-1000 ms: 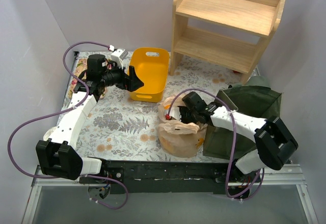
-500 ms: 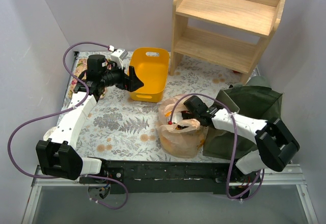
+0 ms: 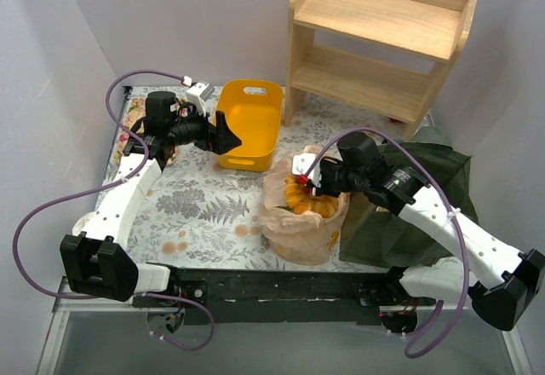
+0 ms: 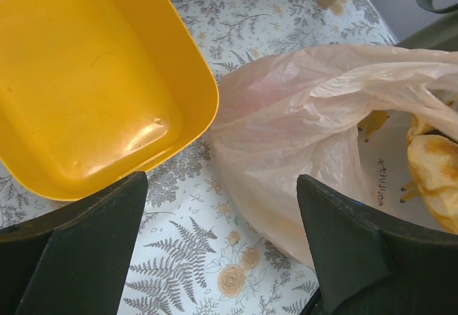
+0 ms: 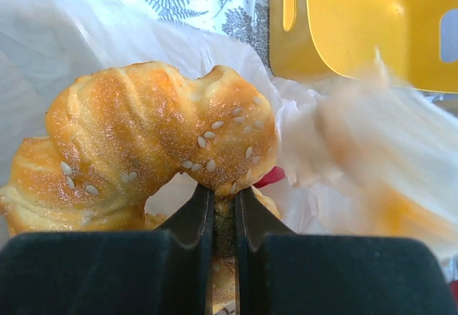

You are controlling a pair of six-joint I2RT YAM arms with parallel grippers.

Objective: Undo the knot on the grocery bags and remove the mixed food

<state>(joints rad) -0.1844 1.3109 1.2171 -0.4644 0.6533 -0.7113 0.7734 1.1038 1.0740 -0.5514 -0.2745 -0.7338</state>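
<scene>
bag: the thin tan plastic bag (image 3: 294,222) sat on the floral table cover (image 3: 196,204) near the front edge, between the yellow bin (image 3: 251,124) and the green tote (image 3: 417,187), touching the tote.
knot: no tied knot could be seen; the bag's mouth gaped wide, so the untying looked done.
right gripper: the right gripper (image 5: 224,193) hung over the bag's mouth, jaws pinched together on the lower edge of a twisted sesame pastry (image 5: 157,136).
pastry: it was raised at the opening, with plastic around it, so not clear of the bag.
other food: orange-brown pieces (image 3: 317,206) and a red bit (image 5: 268,179) lay inside the bag; what else was in there could not be made out.
left gripper: the left gripper (image 4: 222,179) hovered with jaws wide apart and nothing between them, over the near corner of the bin and just beside the bag.
unloaded so far: the bin looked bare inside, and no food lay on the table cover.
stage: by my reading, opening finished and emptying barely begun.
left to do: lift the pastry free, set it down, then take out the rest.
</scene>
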